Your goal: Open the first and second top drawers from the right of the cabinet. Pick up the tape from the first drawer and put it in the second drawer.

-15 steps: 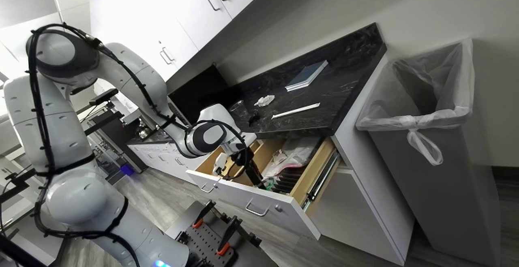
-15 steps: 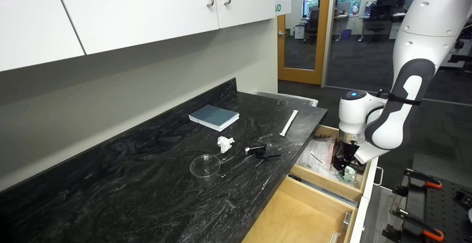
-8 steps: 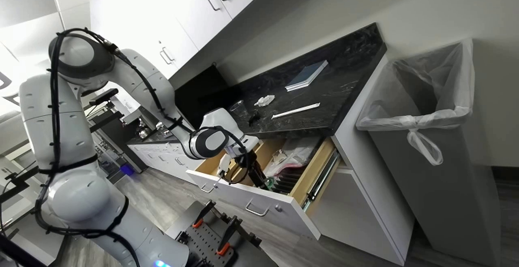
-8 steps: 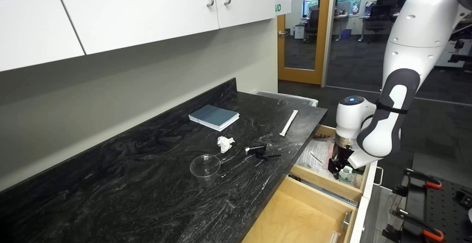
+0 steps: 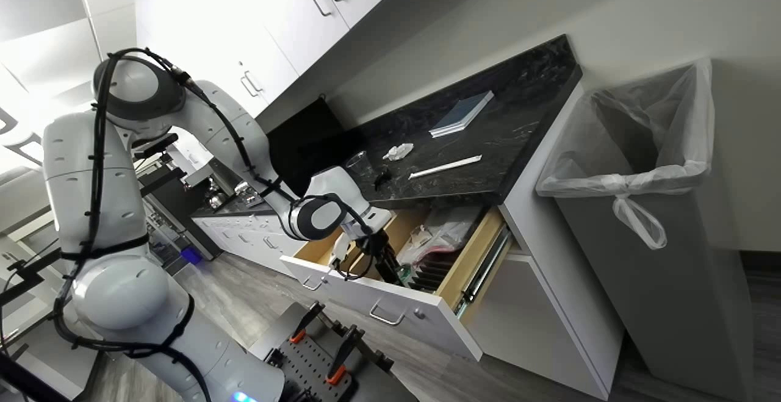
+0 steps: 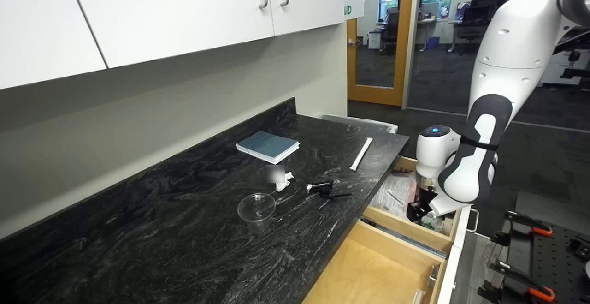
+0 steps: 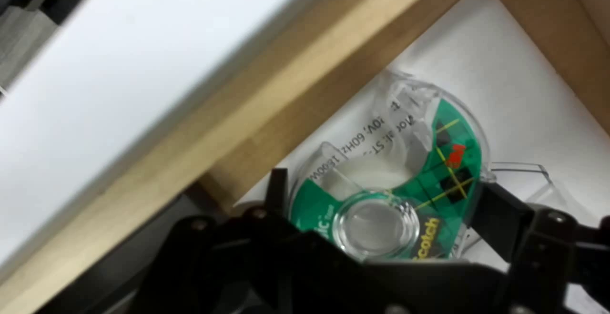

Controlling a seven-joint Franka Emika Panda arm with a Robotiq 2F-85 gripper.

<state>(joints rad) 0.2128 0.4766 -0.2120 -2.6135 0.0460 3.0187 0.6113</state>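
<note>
The white cabinet (image 5: 531, 304) has its first drawer (image 5: 421, 323) and second drawer (image 5: 305, 268) both pulled out; the second drawer's wood inside also shows in an exterior view (image 6: 368, 267). The tape (image 7: 443, 176), a clear dispenser with a green Scotch label, lies flat in the first drawer on a white printed surface, near the front wall. My gripper (image 7: 381, 195) points down into the first drawer. Its fingers are wide apart, one on each side of the tape, very close to or touching its edges; I cannot tell which. Exterior views show the gripper (image 5: 390, 268) partly hiding the tape.
The first drawer also holds plastic bags (image 5: 445, 234) and dark items (image 5: 430, 274). The drawer's wooden wall (image 7: 228, 128) is close beside my fingers. On the countertop are a clear cup (image 6: 256, 209), a blue book (image 6: 267, 146) and a wrapped straw (image 6: 361, 154).
The arm has extended and shifted slightly lower in an exterior view. The gripper has turned slightly and moved around the tape area in the first drawer. The drawers have not moved.
</note>
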